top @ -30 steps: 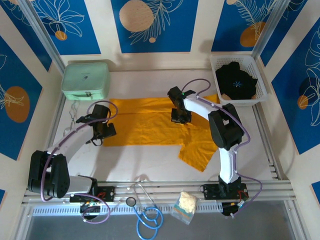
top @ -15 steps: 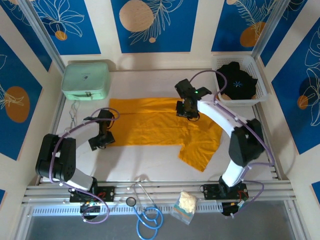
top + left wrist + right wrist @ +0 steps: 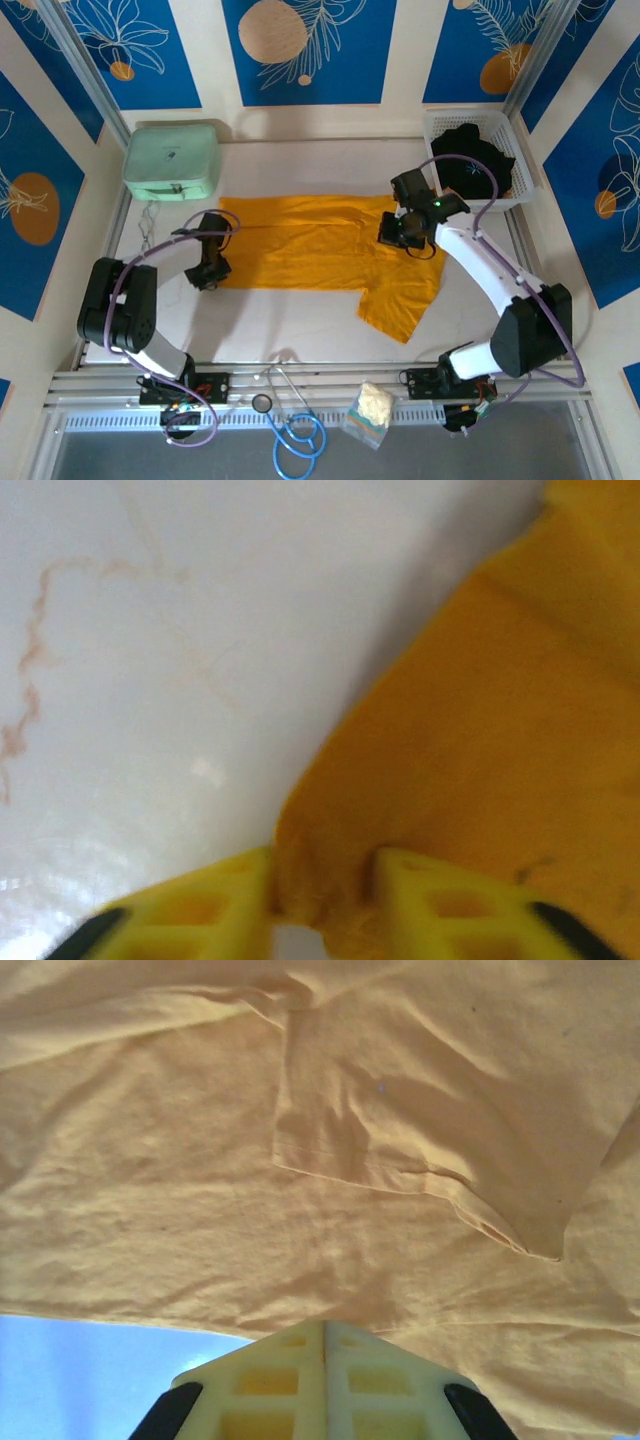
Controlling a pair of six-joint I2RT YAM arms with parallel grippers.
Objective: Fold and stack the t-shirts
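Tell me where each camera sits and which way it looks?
Top external: above and behind the arms, looking down at the white table; both arms, the left hand and the right hand show.
Left wrist: on the left arm, looking closely at the edge of the plain orange-yellow cloth t-shirt; its yellow fingers are closing on that edge.
Right wrist: on the right arm, facing the same t-shirt; its shut fingers show at the bottom.
Shared: all three views see the orange-yellow t-shirt.

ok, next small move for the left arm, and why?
Probably close the left gripper tight: a corner of the orange t-shirt sits between its fingers, which don't look fully pinched. The right gripper is shut at the shirt's opposite end.
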